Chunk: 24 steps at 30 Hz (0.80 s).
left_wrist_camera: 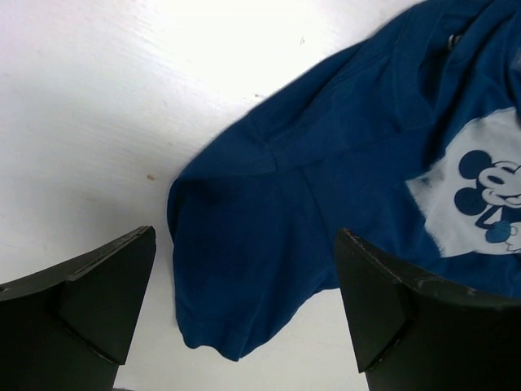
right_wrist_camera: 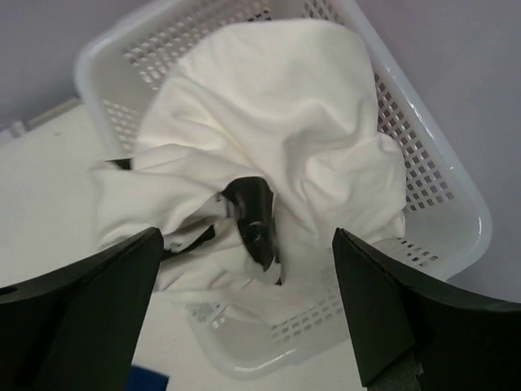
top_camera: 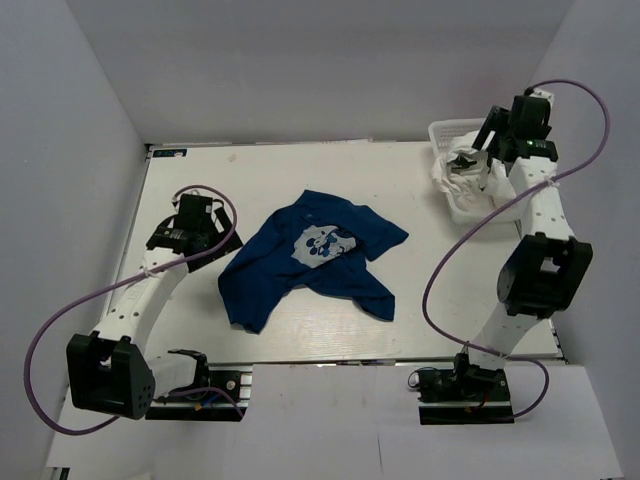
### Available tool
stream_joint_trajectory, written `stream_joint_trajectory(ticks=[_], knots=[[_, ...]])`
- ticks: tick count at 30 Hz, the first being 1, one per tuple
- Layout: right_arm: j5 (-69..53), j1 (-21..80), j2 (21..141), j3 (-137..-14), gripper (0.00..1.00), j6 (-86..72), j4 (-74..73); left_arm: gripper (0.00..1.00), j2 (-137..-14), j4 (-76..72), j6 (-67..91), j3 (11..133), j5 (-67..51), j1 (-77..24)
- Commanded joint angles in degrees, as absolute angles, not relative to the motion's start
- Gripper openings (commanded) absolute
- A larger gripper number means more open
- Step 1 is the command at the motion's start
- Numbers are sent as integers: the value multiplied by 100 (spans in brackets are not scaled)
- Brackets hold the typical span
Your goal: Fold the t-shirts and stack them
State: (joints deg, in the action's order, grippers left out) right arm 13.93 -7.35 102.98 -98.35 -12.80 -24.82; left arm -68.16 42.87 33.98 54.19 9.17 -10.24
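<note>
A navy blue t-shirt with a pale cartoon-mouse print lies crumpled in the middle of the table; it also shows in the left wrist view. My left gripper hangs open and empty just left of its sleeve. A white t-shirt with dark prints is bunched in the white lattice basket at the far right and spills over the basket's left rim. My right gripper hangs open and empty above that shirt and the basket.
The white table ends in a wall at the back and a grey wall on each side. The right arm's cable loops over the table's right part. The left arm's cable arcs beside the left gripper.
</note>
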Motion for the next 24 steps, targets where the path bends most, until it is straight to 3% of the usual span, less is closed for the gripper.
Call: stream_joint_trajectory(ticks=[1, 10, 17, 24], knots=[[915, -589, 9398, -9748, 90, -1160, -2601, 100, -6645, 4219, 3515, 5274, 739, -1063], [-817, 1220, 8376, -7360, 90, -1564, -2197, 100, -6916, 4166, 3568, 4668, 97, -1116], [-1327, 2495, 8859, -6584, 90, -1872, -2119, 100, -7460, 3710, 3568, 4447, -570, -1116], [-1223, 3032, 9588, -6600, 90, -2065, -1749, 100, -7875, 3103, 3568, 4508, -861, -1116]])
